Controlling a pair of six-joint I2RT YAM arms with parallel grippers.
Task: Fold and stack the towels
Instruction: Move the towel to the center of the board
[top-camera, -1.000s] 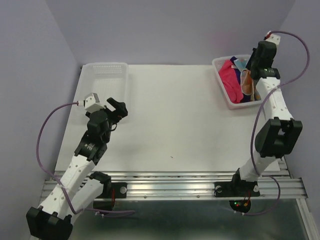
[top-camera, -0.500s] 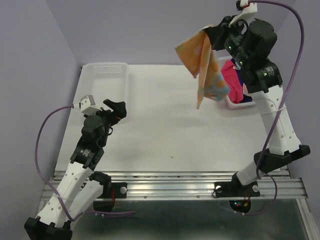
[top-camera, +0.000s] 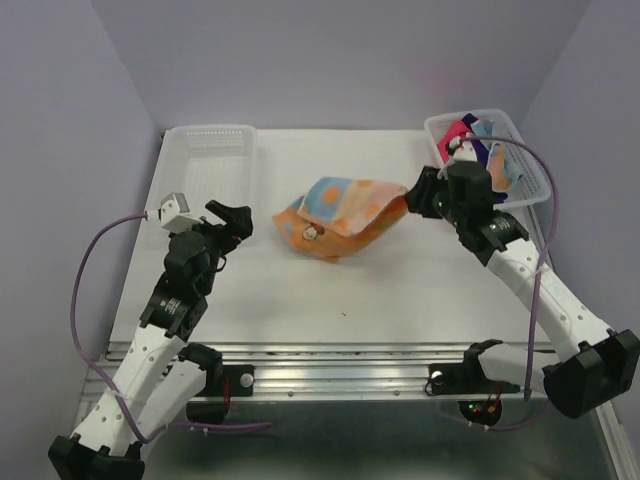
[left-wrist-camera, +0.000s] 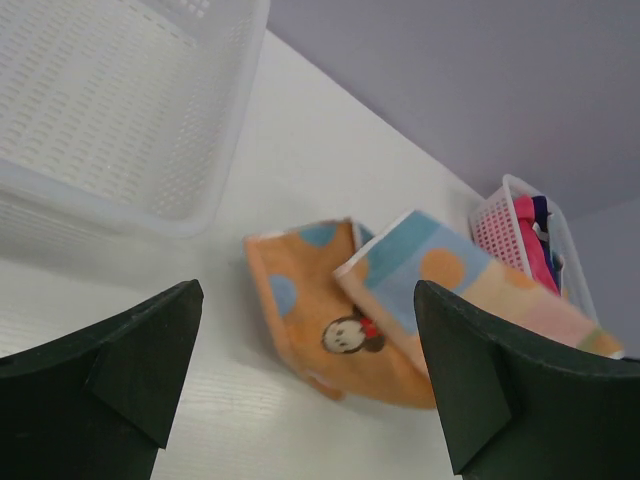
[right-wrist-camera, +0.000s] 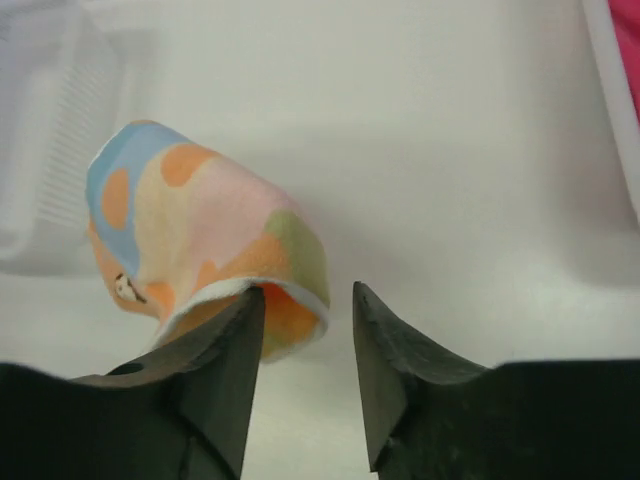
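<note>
A crumpled towel (top-camera: 340, 215), pastel orange, blue and pink with polka dots and a small cartoon figure, lies in the middle of the table (top-camera: 330, 290). My right gripper (top-camera: 415, 195) is at the towel's right edge. In the right wrist view its jaws stand apart (right-wrist-camera: 305, 290), and the towel's (right-wrist-camera: 200, 230) white hem rests against the left fingertip (right-wrist-camera: 245, 310) without being pinched. My left gripper (top-camera: 235, 218) hovers wide open to the left of the towel (left-wrist-camera: 330, 330), holding nothing. More towels, hot pink (top-camera: 458, 135) and striped (top-camera: 510, 170), fill the right basket.
An empty white perforated basket (top-camera: 210, 160) stands at the back left, just beyond my left gripper. A second white basket (top-camera: 437, 152) holding the other towels sits at the back right, behind my right arm. Purple walls close in the table.
My right gripper lifted the polka-dot towel out of the right basket, swung it down and left onto the middle of the table, and its jaws have opened. The left arm has barely shifted.
</note>
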